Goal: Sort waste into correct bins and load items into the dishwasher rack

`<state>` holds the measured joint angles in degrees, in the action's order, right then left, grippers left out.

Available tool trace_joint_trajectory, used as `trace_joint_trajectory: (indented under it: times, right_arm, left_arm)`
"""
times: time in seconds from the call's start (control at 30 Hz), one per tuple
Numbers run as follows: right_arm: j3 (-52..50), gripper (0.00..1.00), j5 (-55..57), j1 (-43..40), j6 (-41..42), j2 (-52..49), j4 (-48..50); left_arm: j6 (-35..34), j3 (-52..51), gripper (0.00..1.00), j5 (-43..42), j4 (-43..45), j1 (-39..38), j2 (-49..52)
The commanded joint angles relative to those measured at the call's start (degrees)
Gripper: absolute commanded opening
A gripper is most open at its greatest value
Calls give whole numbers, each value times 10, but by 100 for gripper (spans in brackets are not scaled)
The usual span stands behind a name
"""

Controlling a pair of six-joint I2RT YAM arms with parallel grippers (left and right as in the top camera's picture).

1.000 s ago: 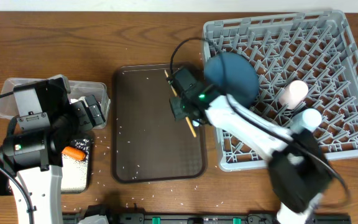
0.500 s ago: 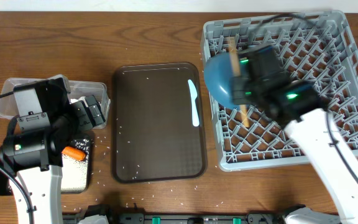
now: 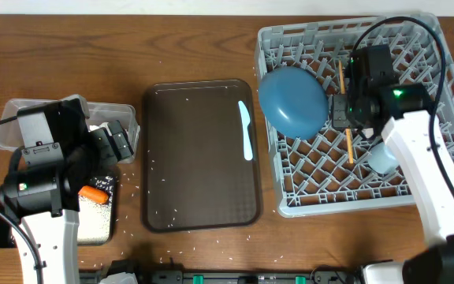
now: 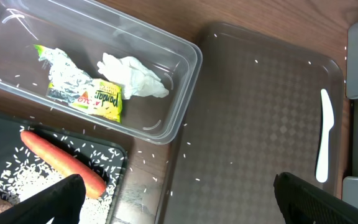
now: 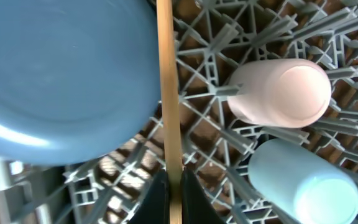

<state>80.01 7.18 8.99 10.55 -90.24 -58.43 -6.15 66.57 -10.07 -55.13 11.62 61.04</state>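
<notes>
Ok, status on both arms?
Right gripper shut on wooden chopstick over dishwasher rack, beside dark-blue plate. Left gripper open, by clear tub. White utensil on brown tray.

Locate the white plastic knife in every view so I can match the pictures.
Overhead: white plastic knife lies along the right side of the brown tray, near the rack.
Left wrist: same knife at the right edge, on the tray's right side.
Right wrist: not in it.
Shared landmark: the brown tray, in overhead and left wrist.
</notes>
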Motion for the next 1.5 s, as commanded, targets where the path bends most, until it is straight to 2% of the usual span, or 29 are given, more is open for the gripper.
trace_joint_trajectory:
  times: [0.0, 0.23, 0.33, 0.37, 0.43, 0.47, 0.6, 0.67, 0.83, 0.93, 1.0, 1.13, 1.2, 1.47]
  right_arm:
    - [-5, 1, 26, -20, -38, -31, 4]
    - [-5, 1, 25, -29, -112, -101, 31]
    - [-5, 1, 41, -29, -119, -126, 37]
    - [-5, 6, 46, -29, -119, -134, 38]
    - [-5, 33, 41, -26, -119, -139, 39]
    - [-4, 41, 39, -22, -119, -139, 39]
    - [5, 49, 16, 9, -118, -100, 40]
    - [9, 49, -1, 33, -103, -73, 41]
    - [9, 38, -58, 127, -58, 5, 60]
    - [9, 33, -57, 193, -25, 25, 80]
    - [9, 33, -57, 237, 2, 25, 99]
    - [8, 36, -7, 310, 83, -9, 141]
    - [8, 35, 23, 332, 122, -39, 157]
    - [8, 38, 86, 365, 165, -185, 226]
  left_arm:
    - [-1, 7, 98, 7, -1, 2, 0]
    - [-1, 7, 98, 7, -1, 2, 0]
    - [-1, 7, 98, 7, -1, 2, 0]
    - [-1, 7, 98, 7, -1, 2, 0]
    - [-1, 7, 98, 7, -1, 2, 0]
    - [-1, 7, 98, 7, -1, 2, -1]
    - [-1, 7, 98, 7, -1, 2, 0]
    - [-1, 7, 98, 7, -1, 2, 0]
    - [-1, 7, 98, 7, -1, 2, 0]
    - [-1, 7, 98, 7, -1, 2, 0]
    - [-1, 7, 98, 7, -1, 2, 0]
    - [-1, 7, 98, 7, -1, 2, 0]
    - [-1, 7, 98, 7, -1, 2, 0]
    - [-1, 7, 98, 7, -1, 2, 0]
